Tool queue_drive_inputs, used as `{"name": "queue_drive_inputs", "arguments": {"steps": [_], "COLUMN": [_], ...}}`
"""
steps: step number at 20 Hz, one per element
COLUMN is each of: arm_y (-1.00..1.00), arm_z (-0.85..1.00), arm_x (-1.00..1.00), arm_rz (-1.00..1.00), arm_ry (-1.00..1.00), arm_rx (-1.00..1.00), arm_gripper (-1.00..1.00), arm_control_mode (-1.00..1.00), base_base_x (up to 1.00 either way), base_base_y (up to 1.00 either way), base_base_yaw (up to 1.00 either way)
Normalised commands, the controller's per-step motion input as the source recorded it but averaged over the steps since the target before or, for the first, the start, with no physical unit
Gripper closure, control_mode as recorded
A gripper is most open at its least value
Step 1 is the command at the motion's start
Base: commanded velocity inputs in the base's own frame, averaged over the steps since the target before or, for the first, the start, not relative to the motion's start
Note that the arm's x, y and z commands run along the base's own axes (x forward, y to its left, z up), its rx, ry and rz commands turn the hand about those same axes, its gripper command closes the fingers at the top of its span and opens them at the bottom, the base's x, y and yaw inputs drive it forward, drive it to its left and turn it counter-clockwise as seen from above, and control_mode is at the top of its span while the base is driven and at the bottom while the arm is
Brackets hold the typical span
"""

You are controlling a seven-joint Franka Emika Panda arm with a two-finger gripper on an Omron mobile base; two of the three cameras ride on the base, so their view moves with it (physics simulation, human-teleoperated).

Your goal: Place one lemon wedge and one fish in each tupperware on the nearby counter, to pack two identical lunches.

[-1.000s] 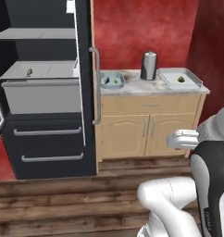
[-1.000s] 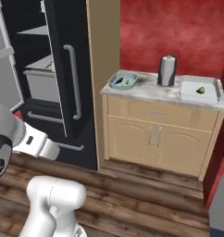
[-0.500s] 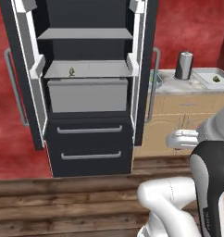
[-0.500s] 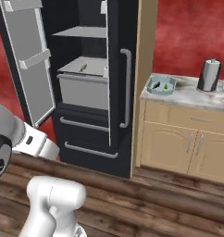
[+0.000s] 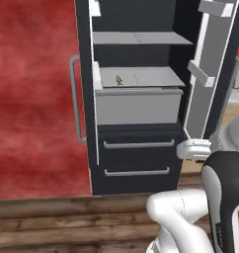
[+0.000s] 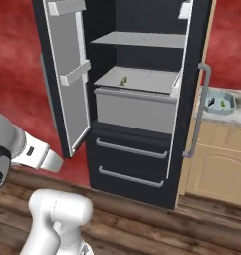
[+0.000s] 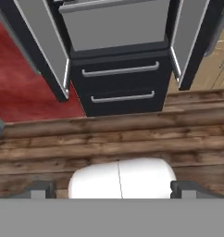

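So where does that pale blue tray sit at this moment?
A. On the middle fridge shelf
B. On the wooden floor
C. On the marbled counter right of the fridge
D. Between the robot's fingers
C: in the right base view the pale blue tray rests on the marbled counter, just past the open fridge door.

No readable text, labels or numbers anywhere.

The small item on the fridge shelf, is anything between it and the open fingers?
Nothing visible blocks it. The small item lies uncovered on the middle fridge shelf, both doors swung open, and the gripper is open and empty, pointing at the floor.
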Motion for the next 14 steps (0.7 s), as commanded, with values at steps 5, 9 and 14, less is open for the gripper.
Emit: {"name": "queue_drive_inputs", "arguments": {"steps": [5,9,14], "arm_y": [0.00,0.00,0.00], "arm_z": [0.00,0.00,0.00], "arm_x": [0.00,0.00,0.00], "arm_rz": [0.00,0.00,0.00], "arm_ry": [0.00,0.00,0.00], "arm_rx": [0.00,0.00,0.00], "arm_gripper": [-1.00,-1.00,-1.00], "arm_control_mode": [1.00,1.00,1.00], "base_base_x": [0.73,0.19,0.07], "base_base_y": [0.14,-0.39,-0.30], "base_base_yaw": [-0.03,-0.11,-0.08]}}
